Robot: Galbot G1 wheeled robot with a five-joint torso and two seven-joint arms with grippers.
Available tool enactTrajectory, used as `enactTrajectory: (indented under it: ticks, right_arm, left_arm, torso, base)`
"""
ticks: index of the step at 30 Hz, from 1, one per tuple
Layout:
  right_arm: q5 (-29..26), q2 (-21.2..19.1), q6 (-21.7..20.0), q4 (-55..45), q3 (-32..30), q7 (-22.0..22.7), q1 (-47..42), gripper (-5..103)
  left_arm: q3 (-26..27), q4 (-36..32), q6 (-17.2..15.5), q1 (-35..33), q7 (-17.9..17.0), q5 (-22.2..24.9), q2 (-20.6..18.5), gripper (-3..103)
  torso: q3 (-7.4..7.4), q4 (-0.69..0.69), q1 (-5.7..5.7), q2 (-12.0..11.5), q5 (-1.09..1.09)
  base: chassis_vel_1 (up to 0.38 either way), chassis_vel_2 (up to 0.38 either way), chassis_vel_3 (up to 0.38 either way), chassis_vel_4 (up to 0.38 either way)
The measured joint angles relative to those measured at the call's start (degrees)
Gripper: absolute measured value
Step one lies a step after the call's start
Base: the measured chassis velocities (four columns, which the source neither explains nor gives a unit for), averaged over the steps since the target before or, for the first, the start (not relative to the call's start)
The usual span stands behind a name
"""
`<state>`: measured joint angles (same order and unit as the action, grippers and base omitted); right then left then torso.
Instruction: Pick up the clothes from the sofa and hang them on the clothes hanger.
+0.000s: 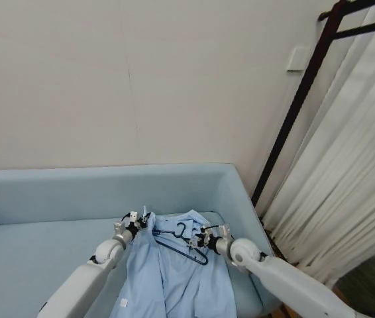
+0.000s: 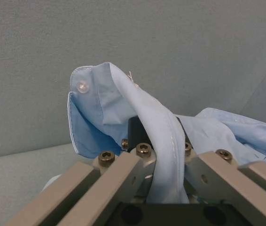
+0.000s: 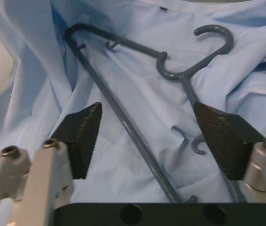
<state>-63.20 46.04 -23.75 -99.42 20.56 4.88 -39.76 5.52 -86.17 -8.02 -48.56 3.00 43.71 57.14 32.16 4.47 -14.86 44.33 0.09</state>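
Observation:
A light blue shirt [image 1: 174, 271] lies spread on the pale blue sofa [image 1: 42, 199], with a dark plastic hanger [image 1: 182, 242] lying on its upper part. My left gripper [image 1: 138, 222] is at the shirt's collar edge, shut on a strip of the fabric [image 2: 163, 141] that rises between its fingers. My right gripper [image 1: 202, 240] hovers just over the hanger, open. Its two black pads [image 3: 83, 136] stand on either side of the hanger's long bar [image 3: 123, 117], with the hook [image 3: 215, 40] farther out on the shirt [image 3: 137, 70].
A dark clothes rack pole [image 1: 293, 112] leans up by the sofa's right end, with a crossbar near the top. White curtains [image 1: 346, 185] hang to the right. The sofa seat to the left of the shirt is bare.

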Motion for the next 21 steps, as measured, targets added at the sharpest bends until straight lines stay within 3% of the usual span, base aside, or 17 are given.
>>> enactTrajectory:
  ticks: [4,11,15,18,21]
  right_arm:
    - [5.06,0.46,1.42,1.7,1.35,-2.02,-0.91,52]
    - [13.03,1.55,2.57,7.56,2.49,-6.57,-0.84,52]
    - [13.97,1.81,2.78,8.74,2.54,-6.73,-0.93,47]
    - [15.24,1.9,3.22,9.25,2.89,-6.71,-1.15,32]
    - [15.35,2.06,3.42,9.28,2.9,-6.45,-1.17,30]
  left_arm:
    - [-0.02,0.02,-0.01,0.05,-0.08,0.05,0.0,0]
    - [-0.08,0.1,-0.05,0.37,-0.06,0.32,-0.23,0]
    - [-0.02,0.29,-0.01,0.39,0.01,0.38,-0.19,0]
    - [0.0,0.51,0.1,0.39,0.3,0.42,-0.07,0]
    - [0.01,0.69,0.2,0.39,0.55,0.44,-0.01,0]
  torso:
    - [0.0,0.0,0.0,0.0,0.0]
    - [0.0,0.0,0.0,0.0,0.0]
    - [0.0,-0.01,0.0,0.0,0.0]
    - [0.0,0.0,0.0,0.0,0.0]
    - [0.0,0.0,0.0,0.0,0.0]
  base:
    - [0.0,0.0,0.0,0.0]
    - [0.0,0.0,0.0,0.0]
    - [0.0,0.0,0.0,0.0]
    - [0.0,0.0,0.0,0.0]
    - [0.0,0.0,0.0,0.0]
